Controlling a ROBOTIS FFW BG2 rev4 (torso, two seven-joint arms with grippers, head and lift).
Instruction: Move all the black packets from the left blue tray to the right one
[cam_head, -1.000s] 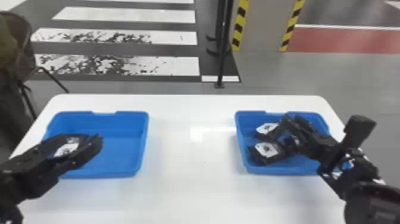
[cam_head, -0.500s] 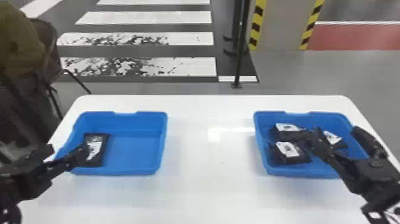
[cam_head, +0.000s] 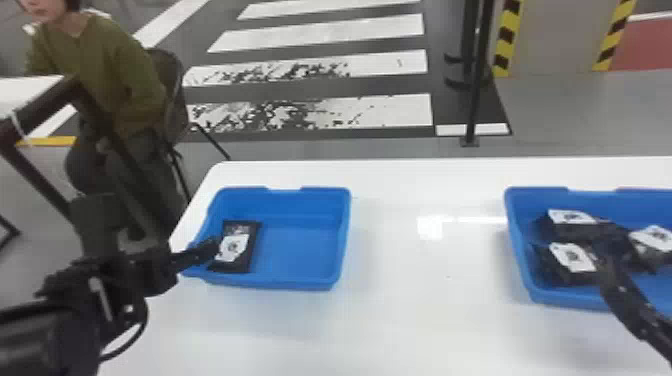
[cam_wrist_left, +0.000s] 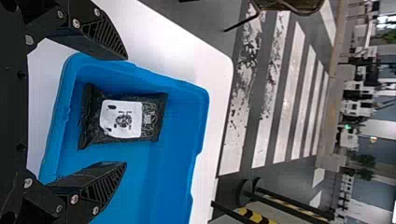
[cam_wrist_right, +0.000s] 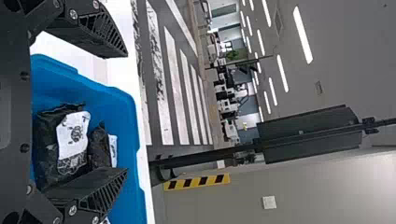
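At the near left corner of the left blue tray (cam_head: 300, 285), my left gripper (cam_head: 212, 249) is beside the one black packet (cam_head: 247, 250) lying in it. The left wrist view has my left gripper (cam_wrist_left: 123, 112) with fingers wide apart and the packet (cam_wrist_left: 123, 119) lying beyond them, untouched. My right gripper (cam_head: 607, 245) is over the right blue tray (cam_head: 517, 240), among three black packets, one (cam_head: 572, 257) near the tray's left side. In the right wrist view my right gripper (cam_wrist_right: 125, 114) is open, and a packet (cam_wrist_right: 72, 140) lies in the tray past its fingers.
Both trays stand on a white table (cam_head: 425, 320), with a wide stretch of tabletop between them. A black post (cam_head: 475, 100) rises from the floor behind the table.
The head view has swung toward the left. My left gripper has drawn back off the packet toward the tray's near left corner, uncovering it. The right gripper appears shifted among its packets.
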